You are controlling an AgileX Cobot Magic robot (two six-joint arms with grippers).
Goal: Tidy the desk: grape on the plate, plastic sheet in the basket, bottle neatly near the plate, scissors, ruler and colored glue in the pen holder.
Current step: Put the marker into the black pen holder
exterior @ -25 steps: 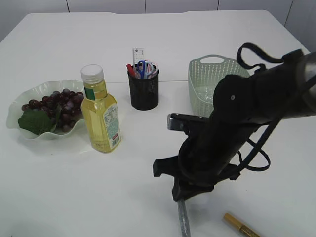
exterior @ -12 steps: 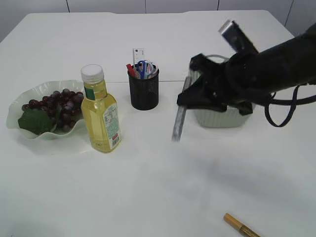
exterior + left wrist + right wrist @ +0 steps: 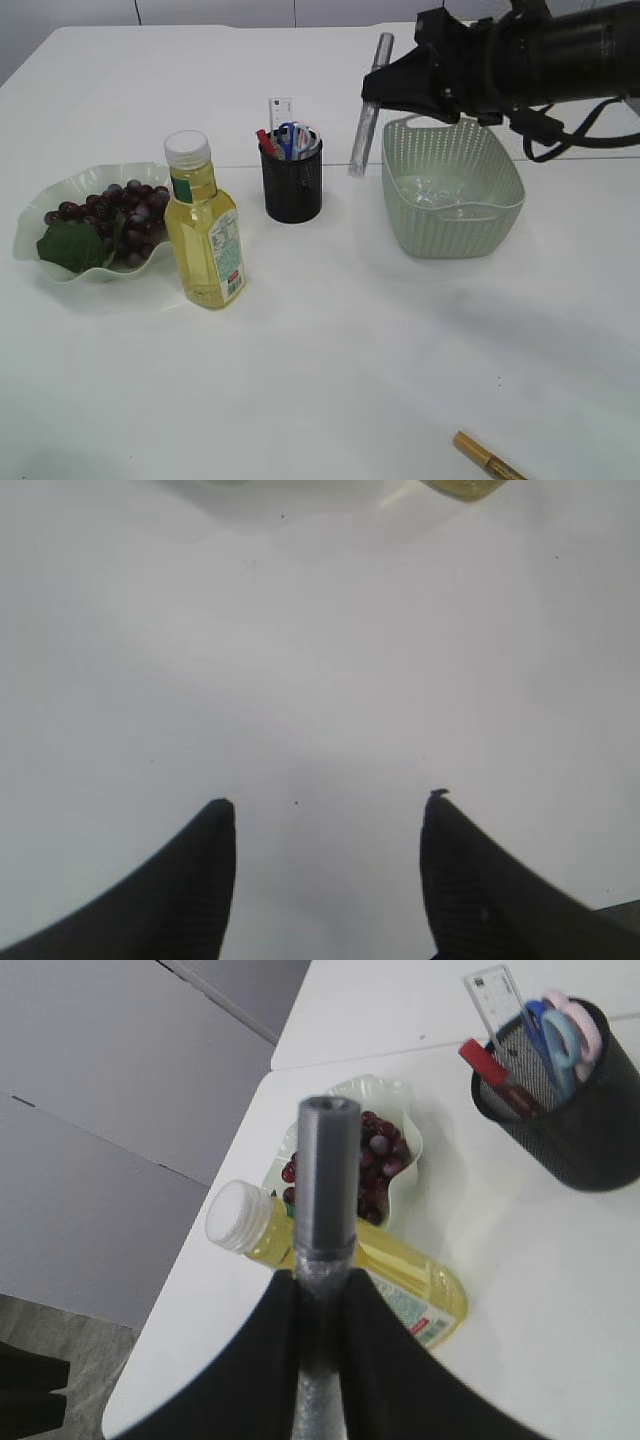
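Nearest the camera, at the bottom right of the exterior view, a gold glue pen (image 3: pixel 489 461) lies flat on the white desk (image 3: pixel 330 370), well apart from everything else; it looks like one of the colored glue sticks not yet put away.

The left gripper (image 3: pixel 325 815) does not show in the exterior view. Its own wrist view shows the two dark fingers spread apart with only bare desk between them, so it holds nothing and seems to be idling.

In the left middle of the exterior view the oil bottle (image 3: pixel 203 222) stands upright just beside the wavy green plate (image 3: pixel 35 215), where the grapes (image 3: pixel 110 215) and a leaf already lie. Both placements appear finished.

At centre stands the black mesh pen holder (image 3: pixel 291 182), with the ruler (image 3: pixel 281 110), blue-handled scissors (image 3: pixel 290 135) and a red glue stick (image 3: pixel 266 143) upright inside.

Right of it is the pale green basket (image 3: pixel 452 185), with what looks like the clear plastic sheet (image 3: pixel 435 190) crumpled at the bottom.

Farthest, at the upper right, the right gripper (image 3: pixel 385 85) is clamped on a silver glue pen (image 3: pixel 366 108). It grips near one end so the rest hangs nearly vertical, between holder and basket and above the desk. That upright hold probably serves to drop the free end into the holder's mouth. In the right wrist view the silver glue pen (image 3: pixel 326 1200) juts out from between the closed fingers.
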